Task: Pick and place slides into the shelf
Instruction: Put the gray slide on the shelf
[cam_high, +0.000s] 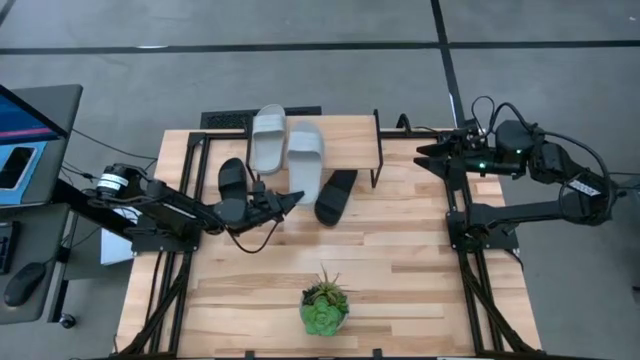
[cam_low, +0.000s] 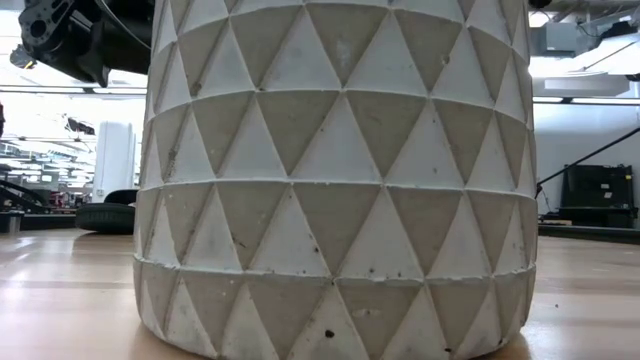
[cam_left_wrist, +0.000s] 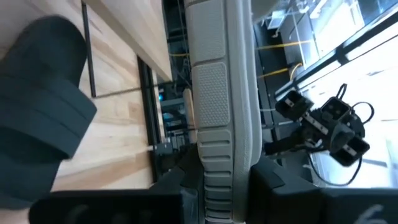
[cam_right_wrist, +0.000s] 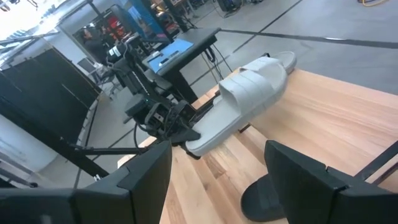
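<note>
One light grey slide (cam_high: 306, 160) lay across the front edge of the shelf (cam_high: 345, 128), its heel end reaching down over the counter (cam_high: 400, 260), and the left end effector (cam_high: 290, 201) was clamped on that heel end. In the left wrist view the ribbed grey sole (cam_left_wrist: 214, 106) ran straight out from between the two dark fingers (cam_left_wrist: 180, 186), which pressed it from either side. The second grey slide (cam_high: 268, 138) rested just beside the first on the shelf's light plank top, toward the left arm's side, strap up.

A black slide (cam_high: 336, 195) lay on the counter just beside the held one, tilted, one end under the shelf. The other black slide (cam_high: 232, 180) sat on the counter close behind the left end effector, next to the arm's wrist; in the left wrist view the first black slide's broad dark strap (cam_left_wrist: 43, 106) filled one side.

A small green potted plant (cam_high: 324, 306) stood well apart near the counter's front edge, and its white triangle-patterned pot (cam_low: 340, 180) blocked the middle of the low view.

The left arm stretched low and nearly level across the counter from its left side. The right arm waited folded at the counter's right rear corner, its end effector (cam_high: 425, 154) pointing toward the shelf with fingers (cam_right_wrist: 146, 168) part open, holding nothing.
</note>
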